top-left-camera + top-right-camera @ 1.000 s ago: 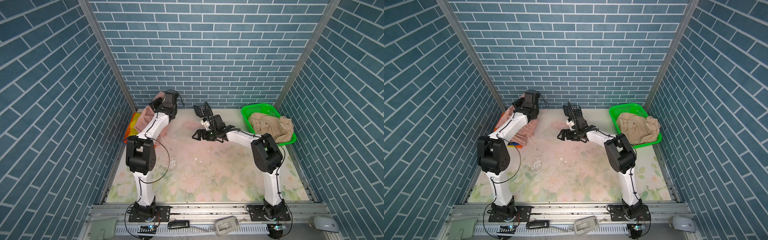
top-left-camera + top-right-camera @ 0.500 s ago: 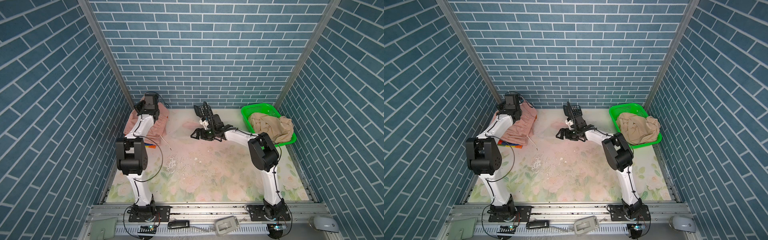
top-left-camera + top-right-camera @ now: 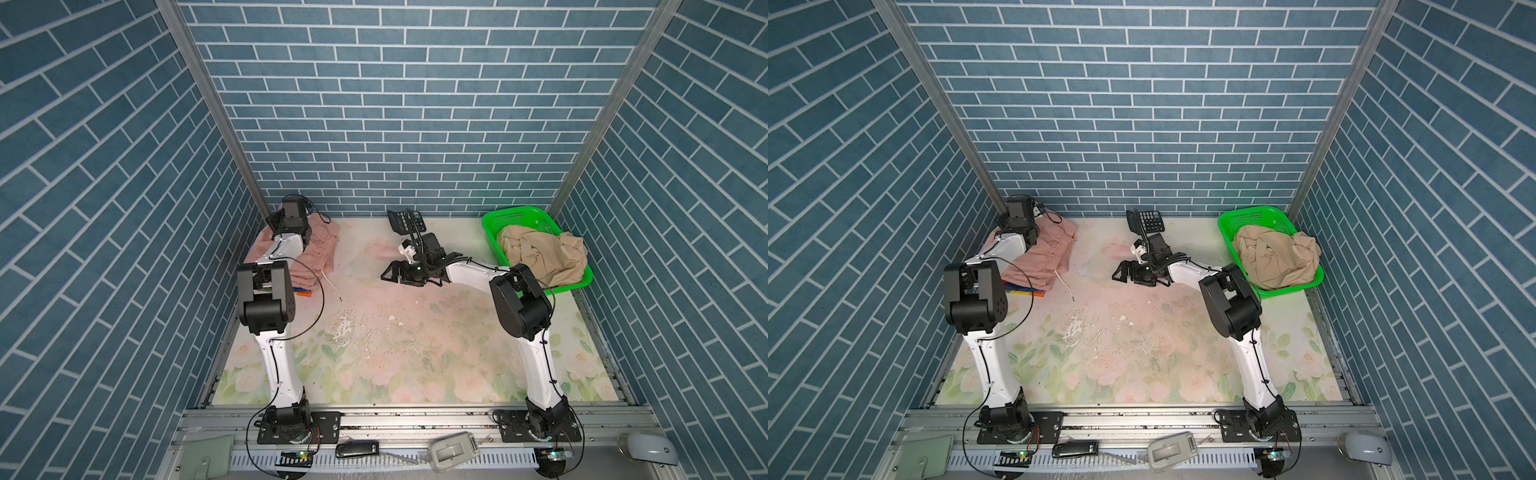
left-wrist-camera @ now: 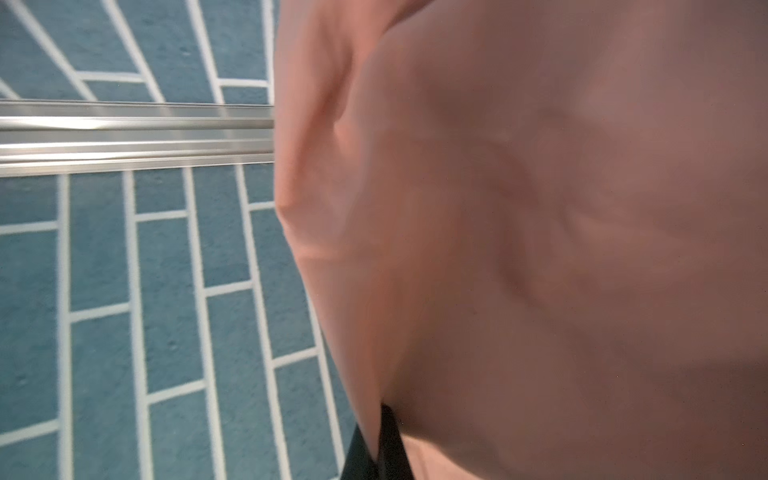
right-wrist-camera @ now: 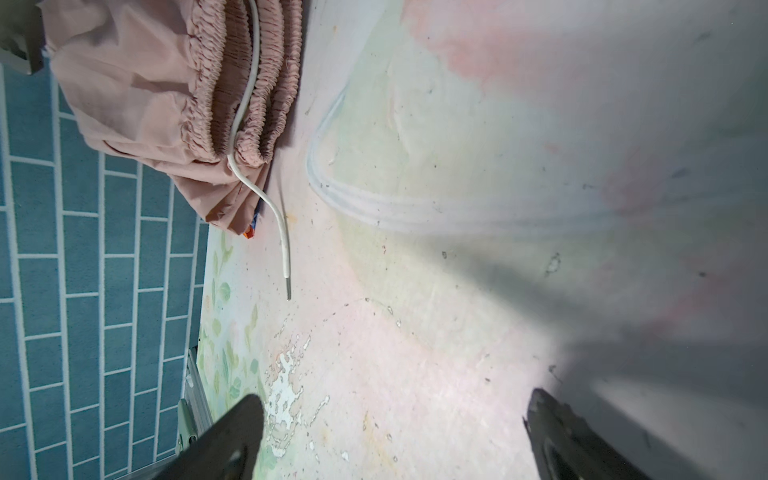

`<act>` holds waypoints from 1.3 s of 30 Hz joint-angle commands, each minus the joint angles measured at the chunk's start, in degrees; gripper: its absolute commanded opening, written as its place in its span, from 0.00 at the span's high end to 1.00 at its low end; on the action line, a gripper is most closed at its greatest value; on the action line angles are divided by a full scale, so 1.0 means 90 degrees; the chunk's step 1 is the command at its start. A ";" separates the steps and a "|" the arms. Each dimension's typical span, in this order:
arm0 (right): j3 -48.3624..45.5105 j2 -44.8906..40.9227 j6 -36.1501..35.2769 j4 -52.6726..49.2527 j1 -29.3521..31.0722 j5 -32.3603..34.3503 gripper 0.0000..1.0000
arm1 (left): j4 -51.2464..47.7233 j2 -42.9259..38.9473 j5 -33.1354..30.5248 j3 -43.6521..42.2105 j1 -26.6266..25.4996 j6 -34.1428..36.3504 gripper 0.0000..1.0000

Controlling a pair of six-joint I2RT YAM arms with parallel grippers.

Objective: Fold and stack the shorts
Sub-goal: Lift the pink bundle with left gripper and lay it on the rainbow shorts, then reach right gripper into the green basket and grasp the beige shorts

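Top views are showing pink shorts lying folded on rainbow shorts in the far left corner, with left fingers clamping the pink cloth. Meanwhile right fingers are hanging wide and empty, and beige shorts are sitting crumpled in the green basket, so that pair's not folded yet I reckon.

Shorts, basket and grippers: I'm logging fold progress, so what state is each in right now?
rainbow-striped shorts: bottom of the pile, only an edge showing.
pink shorts: folded, lying on the rainbow-striped shorts.
green basket: upright, occupied.
beige shorts: unfolded, heaped in the green basket.
left gripper: shut on the pink shorts.
right gripper: open, empty.
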 commanded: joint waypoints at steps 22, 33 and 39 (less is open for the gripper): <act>-0.0917 -0.3653 -0.1184 -0.2423 -0.1907 0.2465 0.01 | -0.1084 -0.2833 -0.0192 0.0063 -0.3282 -0.2574 0.00; -0.0817 -0.3431 -0.1702 -0.3506 -0.4281 0.4094 0.01 | -0.0984 -0.2641 0.0531 -0.0493 -0.6310 -0.5058 0.00; 0.0060 -0.1983 -0.1909 -0.3763 -0.4675 0.4144 0.01 | -0.0961 -0.1604 0.0470 -0.0127 -0.6987 -0.5221 0.00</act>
